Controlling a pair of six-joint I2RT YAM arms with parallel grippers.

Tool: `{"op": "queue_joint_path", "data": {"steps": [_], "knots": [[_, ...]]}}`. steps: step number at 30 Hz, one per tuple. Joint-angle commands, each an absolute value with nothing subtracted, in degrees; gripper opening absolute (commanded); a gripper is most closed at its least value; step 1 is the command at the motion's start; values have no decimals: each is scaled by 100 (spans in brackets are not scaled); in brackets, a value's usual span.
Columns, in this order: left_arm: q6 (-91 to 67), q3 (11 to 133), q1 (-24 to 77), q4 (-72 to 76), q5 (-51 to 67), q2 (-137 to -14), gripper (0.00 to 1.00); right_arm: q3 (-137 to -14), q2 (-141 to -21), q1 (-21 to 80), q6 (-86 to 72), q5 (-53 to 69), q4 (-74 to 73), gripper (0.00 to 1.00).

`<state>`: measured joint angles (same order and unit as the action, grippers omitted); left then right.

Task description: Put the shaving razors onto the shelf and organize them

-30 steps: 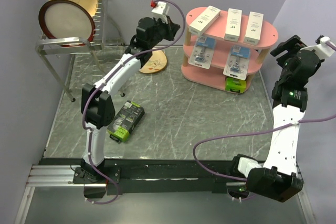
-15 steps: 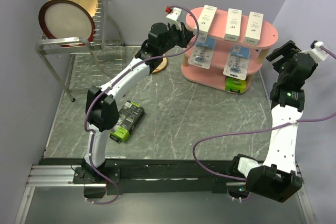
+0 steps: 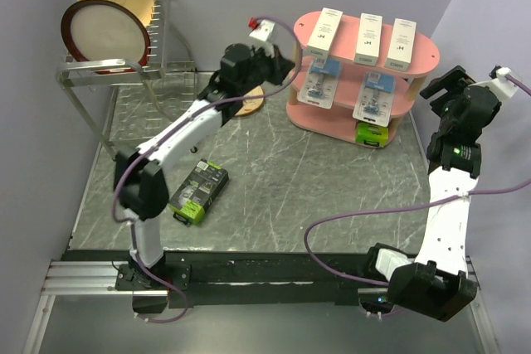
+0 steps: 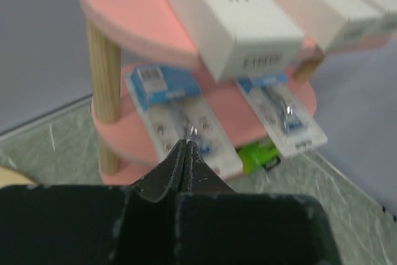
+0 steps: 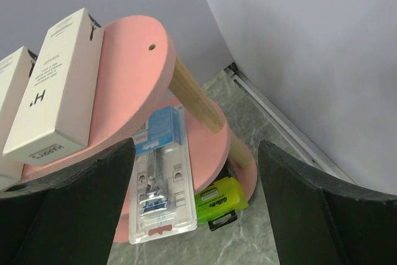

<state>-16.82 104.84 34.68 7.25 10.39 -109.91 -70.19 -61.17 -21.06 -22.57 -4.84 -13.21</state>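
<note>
We counted three slim white boxes (image 3: 365,37) on the top board of the one pink shelf (image 3: 427,51), two blue-white blister cards (image 3: 315,84) on its middle board, and two black-and-lime-green boxes (image 3: 199,191), one on its bottom board, one on the table (image 3: 290,180) near left. Far left, one wire rack (image 3: 99,72) held two plates (image 3: 108,32); a third plate (image 3: 246,109) lay flat nearby.

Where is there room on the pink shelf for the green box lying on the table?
The bottom board, left of the green box already there, looks bare where it shows. The top board is full with three white boxes, the middle with two blister cards.
</note>
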Motion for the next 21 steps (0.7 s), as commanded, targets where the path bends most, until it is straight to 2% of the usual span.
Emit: {"op": "queue_joint_path", "data": {"steps": [1, 5, 21], "knots": [[-1477, 9187, 3173, 1440, 2132, -9793, 1, -6944, -5889, -2145, -2065, -202, -993, 87], [-1187, 9490, 3182, 1161, 2610, -9905, 1, -6961, -6011, -2145, -2197, -141, -1028, 87], [-1617, 11030, 3463, 1274, 2611, -11117, 1, -7093, -6275, -2127, -2259, 185, -879, 87]]}}
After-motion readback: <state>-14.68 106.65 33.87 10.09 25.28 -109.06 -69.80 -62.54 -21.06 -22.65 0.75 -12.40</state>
